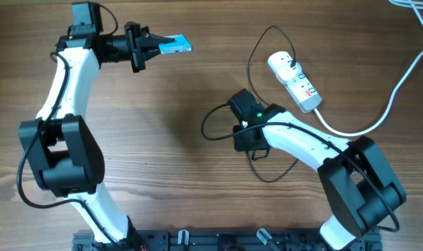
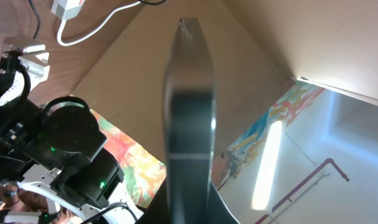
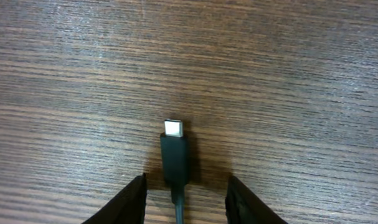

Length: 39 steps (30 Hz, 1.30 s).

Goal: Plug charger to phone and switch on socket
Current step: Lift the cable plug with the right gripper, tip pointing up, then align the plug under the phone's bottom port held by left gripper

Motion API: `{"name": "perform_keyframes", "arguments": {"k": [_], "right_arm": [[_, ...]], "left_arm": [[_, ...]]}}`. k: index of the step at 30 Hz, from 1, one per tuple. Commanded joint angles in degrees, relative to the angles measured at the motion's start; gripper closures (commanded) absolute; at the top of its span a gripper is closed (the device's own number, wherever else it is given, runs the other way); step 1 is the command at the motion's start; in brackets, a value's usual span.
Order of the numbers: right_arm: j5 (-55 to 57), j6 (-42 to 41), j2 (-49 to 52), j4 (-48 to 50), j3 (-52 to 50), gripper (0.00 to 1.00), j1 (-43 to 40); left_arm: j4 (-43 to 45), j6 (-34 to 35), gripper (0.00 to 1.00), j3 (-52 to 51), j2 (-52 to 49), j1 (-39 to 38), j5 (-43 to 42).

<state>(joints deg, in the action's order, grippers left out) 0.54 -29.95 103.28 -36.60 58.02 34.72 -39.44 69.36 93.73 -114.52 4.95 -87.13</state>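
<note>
Right gripper [image 3: 187, 190] hovers spread open over the table [image 3: 301, 62], the charger [image 3: 175, 152] tip lying between its fingers [image 3: 129, 202], long axis straight ahead. Left gripper [image 1: 147, 47] clasps the phone [image 1: 175, 46] well apart, off across the table; the right arm is nearer the charger.

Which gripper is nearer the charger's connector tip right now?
Right. The right gripper straddles the connector tip, jaws open; the left gripper is far off, holding the phone.
</note>
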Motion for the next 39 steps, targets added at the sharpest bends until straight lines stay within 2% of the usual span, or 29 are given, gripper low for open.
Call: {"name": "perform_keyframes", "arguments": {"k": [1,2,3,9,10,13,23,25,28,32,34,36,39], "right_arm": [[-1.27,-2.01,3.39,-0.90,-0.83,0.59,1.88],[-1.25,-2.25,3.39,-1.09,-0.83,0.61,2.43],[-1.11,-2.45,3.39,-1.16,-0.83,0.68,2.91],[1.29,-2.64,3.39,-1.11,-0.83,0.70,3.15],[1.40,-2.62,3.39,-1.11,-0.83,0.72,3.15],[2.73,-2.64,3.39,-1.05,-0.83,0.88,3.15],[2.86,-2.56,3.39,-0.15,-0.83,0.89,3.15],[2.89,-2.56,3.37,0.02,-0.81,0.95,3.15],[4.35,-2.14,2.73,0.02,0.57,0.96,3.15],[4.17,-1.11,-4.63,-2.51,3.69,0.96,3.15],[0.31,1.92,-14.32,-3.91,4.74,0.96,3.15],[-6.73,4.81,-23.04,-3.96,4.72,0.96,3.28],[-11.19,7.43,-32.37,-4.02,4.72,0.96,4.90]], "left_arm": [[0.22,-0.09,0.96,0.83,1.81,0.04,-2.78],[0.22,-0.09,0.96,0.83,1.81,0.04,-2.78],[0.20,-0.09,0.96,0.83,1.81,0.04,-2.78],[0.22,-0.09,0.96,0.83,1.81,0.04,-2.78],[0.20,-0.09,0.96,0.83,1.81,0.04,-2.80],[0.22,-0.09,0.96,0.83,1.81,0.04,-2.78],[0.24,-0.11,0.96,0.83,1.81,0.04,-2.80],[2.78,-1.53,0.96,0.83,1.81,0.04,-2.82],[7.23,-3.19,0.96,0.83,1.81,0.04,-2.86],[15.65,-13.31,0.96,0.83,1.81,0.04,-2.86],[19.56,-19.23,0.96,0.83,1.81,0.04,-2.86],[22.47,-22.47,0.96,0.83,1.81,-0.09,-2.86],[25.66,-22.69,0.96,0.83,1.81,-0.90,-2.89]]}}
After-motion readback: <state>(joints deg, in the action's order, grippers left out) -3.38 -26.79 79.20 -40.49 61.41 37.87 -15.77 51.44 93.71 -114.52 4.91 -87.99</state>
